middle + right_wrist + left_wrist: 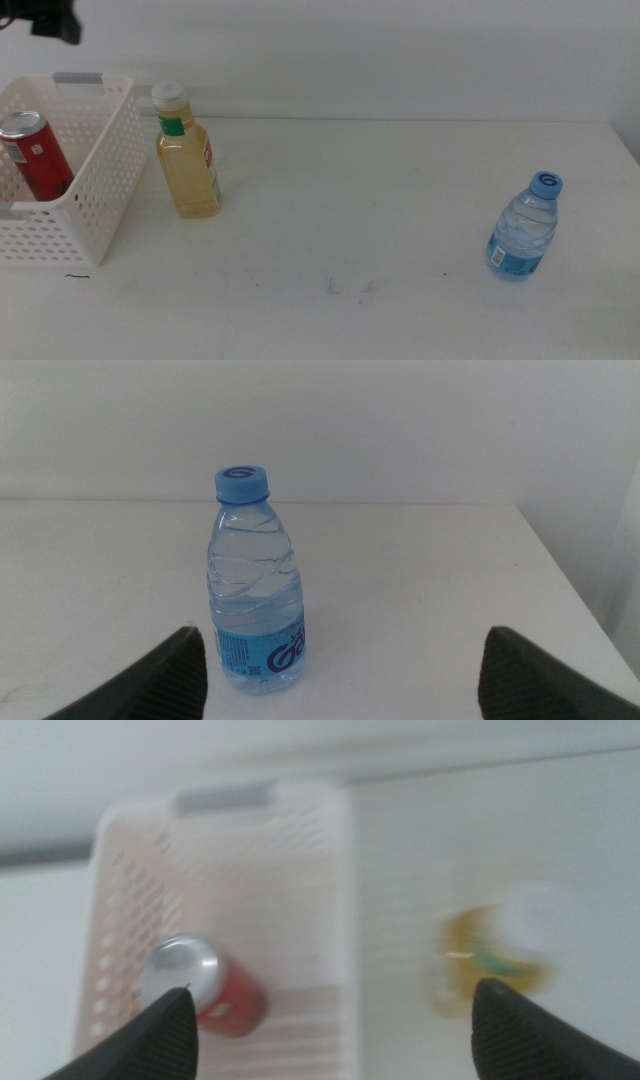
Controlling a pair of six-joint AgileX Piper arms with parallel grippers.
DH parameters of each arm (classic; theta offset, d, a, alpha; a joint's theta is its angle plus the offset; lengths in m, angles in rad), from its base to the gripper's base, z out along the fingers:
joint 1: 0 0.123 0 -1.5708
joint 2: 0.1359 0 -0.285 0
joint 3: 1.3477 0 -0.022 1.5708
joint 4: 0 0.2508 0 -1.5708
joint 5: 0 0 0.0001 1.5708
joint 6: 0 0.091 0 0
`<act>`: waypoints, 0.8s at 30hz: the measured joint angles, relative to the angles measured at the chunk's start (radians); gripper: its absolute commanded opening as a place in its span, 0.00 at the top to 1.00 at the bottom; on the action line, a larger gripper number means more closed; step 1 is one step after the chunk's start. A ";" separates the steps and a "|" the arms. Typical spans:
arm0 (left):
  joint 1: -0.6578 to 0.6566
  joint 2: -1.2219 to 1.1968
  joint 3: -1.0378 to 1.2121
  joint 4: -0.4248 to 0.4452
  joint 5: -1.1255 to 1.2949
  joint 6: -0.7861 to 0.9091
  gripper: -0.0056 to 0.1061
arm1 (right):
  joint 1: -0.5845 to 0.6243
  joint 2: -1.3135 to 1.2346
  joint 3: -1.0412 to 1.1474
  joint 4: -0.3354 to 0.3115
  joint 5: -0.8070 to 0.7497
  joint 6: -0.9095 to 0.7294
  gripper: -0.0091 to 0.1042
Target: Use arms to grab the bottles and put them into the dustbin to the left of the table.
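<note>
A slim red can (pixel 35 155) leans inside the white dustbin (pixel 100 170) at the table's left end. Just right of the dustbin stands a yellow-liquid bottle (pixel 187 160) with a white cap. A small water bottle (pixel 524 228) with a blue cap stands upright at the right. My left gripper (pixel 335 1000) hangs open high above the dustbin (pixel 320 870), the can (pixel 205 988) and the blurred yellow bottle (pixel 490 960); nothing is between its jaws. Its arm (pixel 55 22) shows at the top left corner. My right gripper (pixel 342 632) is open and faces the water bottle (pixel 252 580) from a distance.
The white table (pixel 380 200) runs wide between the two bottles, with faint scuff marks (pixel 350 288) near the front middle. Its right edge (pixel 628 145) lies just past the water bottle. A pale wall stands behind.
</note>
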 measured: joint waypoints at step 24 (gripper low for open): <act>-0.548 -0.275 0.637 0.260 -0.223 -0.577 0.11 | 0.000 0.000 0.000 0.000 0.000 0.000 0.12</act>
